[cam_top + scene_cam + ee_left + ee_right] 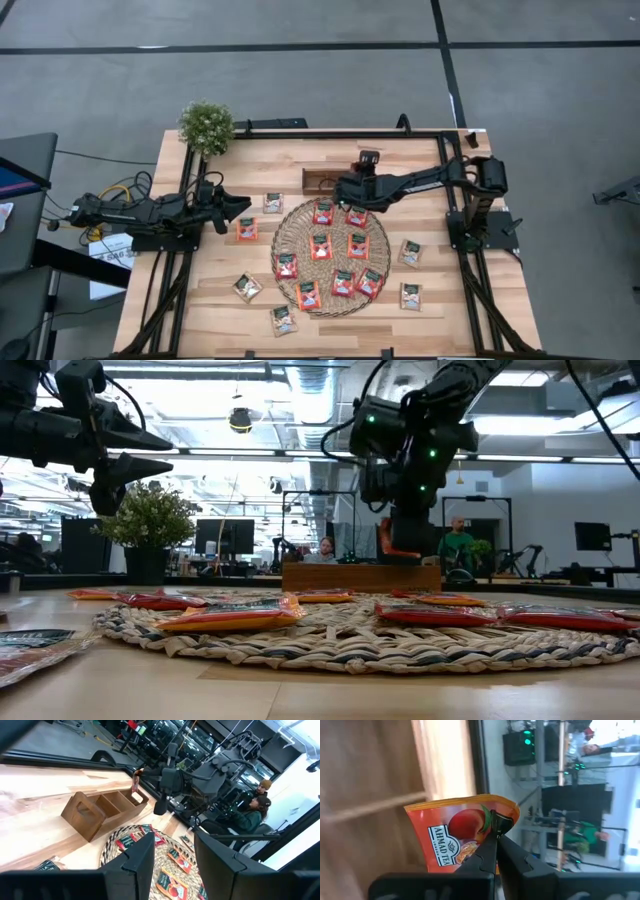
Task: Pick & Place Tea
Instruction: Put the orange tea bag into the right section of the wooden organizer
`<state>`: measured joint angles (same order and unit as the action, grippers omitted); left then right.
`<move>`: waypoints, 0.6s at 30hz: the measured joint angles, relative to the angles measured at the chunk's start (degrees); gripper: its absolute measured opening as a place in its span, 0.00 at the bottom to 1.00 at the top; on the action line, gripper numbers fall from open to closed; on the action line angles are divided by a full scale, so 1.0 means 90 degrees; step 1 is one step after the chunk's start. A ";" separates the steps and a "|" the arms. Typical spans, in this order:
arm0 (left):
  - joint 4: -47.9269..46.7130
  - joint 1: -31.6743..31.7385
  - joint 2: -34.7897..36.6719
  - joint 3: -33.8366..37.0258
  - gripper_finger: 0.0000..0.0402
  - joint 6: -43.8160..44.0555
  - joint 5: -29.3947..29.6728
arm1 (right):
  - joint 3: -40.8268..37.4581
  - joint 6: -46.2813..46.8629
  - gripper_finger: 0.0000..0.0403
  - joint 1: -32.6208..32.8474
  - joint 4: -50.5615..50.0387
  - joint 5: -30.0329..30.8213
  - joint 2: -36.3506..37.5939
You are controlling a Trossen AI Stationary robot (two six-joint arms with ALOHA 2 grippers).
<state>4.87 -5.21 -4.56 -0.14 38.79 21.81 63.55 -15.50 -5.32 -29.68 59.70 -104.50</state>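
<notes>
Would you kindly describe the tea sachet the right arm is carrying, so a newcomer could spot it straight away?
Start at the round woven mat mid-table, then look beyond it to the wooden tray. Above that tray the right tool pinches one red-orange sachet. It alone hangs in the air; every other sachet lies flat.

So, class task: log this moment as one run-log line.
right claw: shut on red sachet, above tray | left claw: open, waiting at table's left | mat: red sachets lying on it
</notes>
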 joint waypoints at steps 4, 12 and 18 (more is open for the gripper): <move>-0.0004 -0.0001 0.0002 0.0000 0.33 0.0000 0.0004 | 0.0005 0.0097 0.00 -0.0008 0.0007 -0.0005 0.0016; -0.0006 -0.0002 0.0000 0.0000 0.33 -0.0044 0.0011 | 0.0005 0.0204 0.00 -0.0008 -0.0007 -0.0383 0.0016; -0.0008 0.0000 0.0002 0.0000 0.33 -0.0046 0.0013 | 0.0002 0.0621 0.00 -0.0092 -0.0448 -0.0495 0.0016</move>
<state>4.80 -5.22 -4.54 -0.14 38.37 21.93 63.57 -9.91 -6.14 -33.72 55.24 -104.36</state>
